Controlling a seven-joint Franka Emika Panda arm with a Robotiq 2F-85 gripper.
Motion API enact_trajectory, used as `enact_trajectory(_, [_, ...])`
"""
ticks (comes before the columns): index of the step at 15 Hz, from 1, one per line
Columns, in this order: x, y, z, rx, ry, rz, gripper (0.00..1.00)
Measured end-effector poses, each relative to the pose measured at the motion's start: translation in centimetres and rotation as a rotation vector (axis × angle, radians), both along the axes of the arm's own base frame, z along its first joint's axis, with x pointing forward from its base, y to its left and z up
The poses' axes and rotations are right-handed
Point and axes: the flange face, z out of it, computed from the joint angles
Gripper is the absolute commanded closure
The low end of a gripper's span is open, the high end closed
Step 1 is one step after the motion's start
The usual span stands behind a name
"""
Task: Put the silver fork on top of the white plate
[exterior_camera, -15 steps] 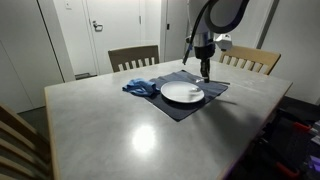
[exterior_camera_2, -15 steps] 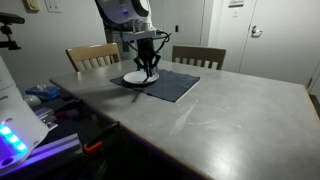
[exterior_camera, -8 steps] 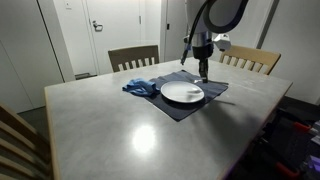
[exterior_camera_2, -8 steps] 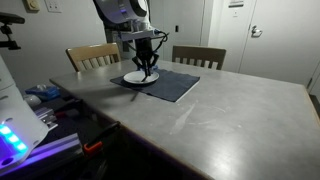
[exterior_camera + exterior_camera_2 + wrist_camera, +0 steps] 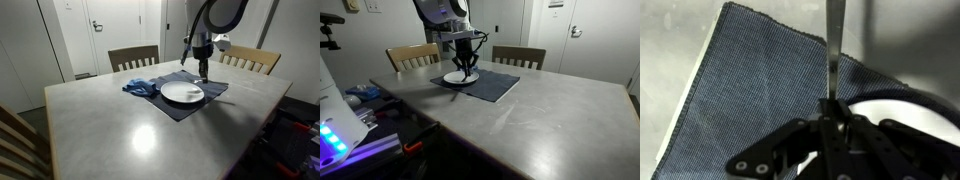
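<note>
In both exterior views, the gripper (image 5: pixel 203 73) hangs at the white plate (image 5: pixel 182 93) rim, over the blue placemat (image 5: pixel 205 104). Wrist view: the jaws are closed on the silver fork (image 5: pixel 831 45), gripping its thin shaft. Judged light, rigid and slippery; mid-handle is the best hold.

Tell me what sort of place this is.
Likely a dining room, in a home or an office: a large table with wooden chairs at it, a plate set on a placemat, and plain doors behind.
</note>
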Motion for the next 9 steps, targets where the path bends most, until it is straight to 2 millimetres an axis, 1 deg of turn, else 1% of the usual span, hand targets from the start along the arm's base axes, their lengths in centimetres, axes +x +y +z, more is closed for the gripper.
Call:
enact_trajectory(2, [-0.1, 0.4, -0.3, -0.014, 0.0, 0.004, 0.97])
enact_trajectory(7, [-0.7, 2.6, -1.3, -0.041, 0.001, 0.064, 0.97])
enact_trajectory(9, [-0.9, 2.9, -1.7, -0.04, 0.005, 0.075, 0.97])
